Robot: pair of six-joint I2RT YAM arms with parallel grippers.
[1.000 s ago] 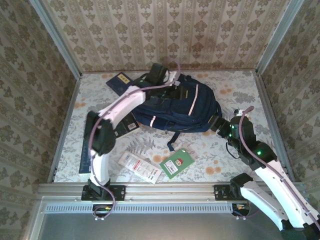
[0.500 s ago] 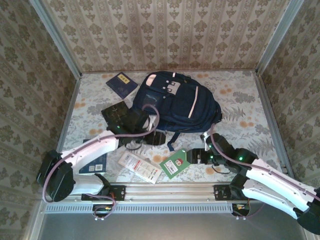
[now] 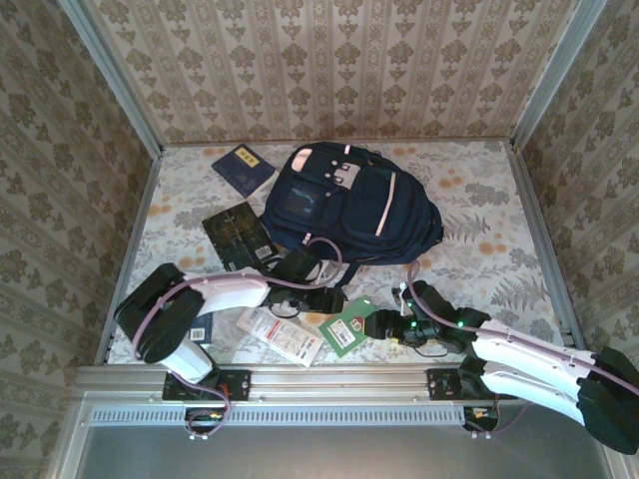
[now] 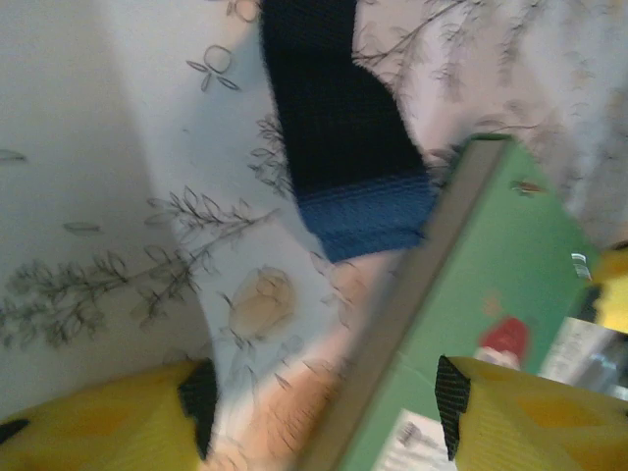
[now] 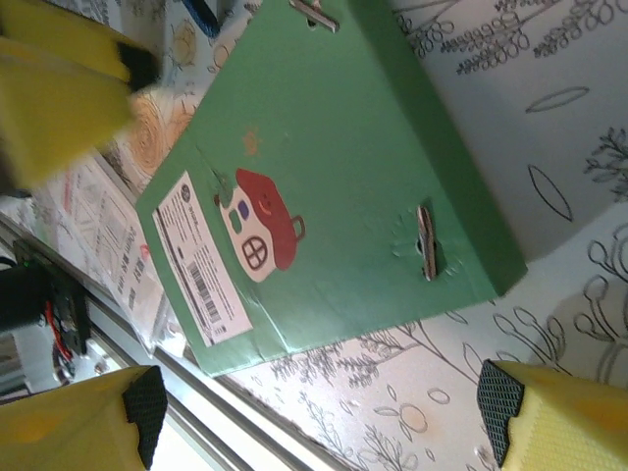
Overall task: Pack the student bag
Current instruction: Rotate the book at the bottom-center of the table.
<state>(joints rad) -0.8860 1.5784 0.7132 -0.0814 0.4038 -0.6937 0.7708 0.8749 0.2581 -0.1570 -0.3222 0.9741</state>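
The large navy-blue fabric backpack (image 3: pixel 349 205) with pale stripe trim lies toward the far middle of the floral-patterned tabletop (image 3: pixel 479 200); I cannot tell whether its main zip is open. Both arms reach low toward the flat green cardboard box (image 3: pixel 351 326) with a red house picture, which lies near the front rail. The left gripper (image 4: pixel 324 412) has its jaws apart and empty, one side over the tabletop and the other over the box's lid. The right gripper (image 5: pixel 324 417) is spread wide just short of the box, also holding nothing. The main risk seems to be a clash: the left gripper's yellow finger (image 5: pixel 59 88) hangs just past the box's far corner, so two closing tools could strike each other. The box lies flat, so a side pinch may only shove it against the white printed packet (image 3: pixel 280 334). The backpack's dark blue webbing strap (image 4: pixel 343 147) ends just beside the box's edge, and the left jaws could catch it and drag the backpack.
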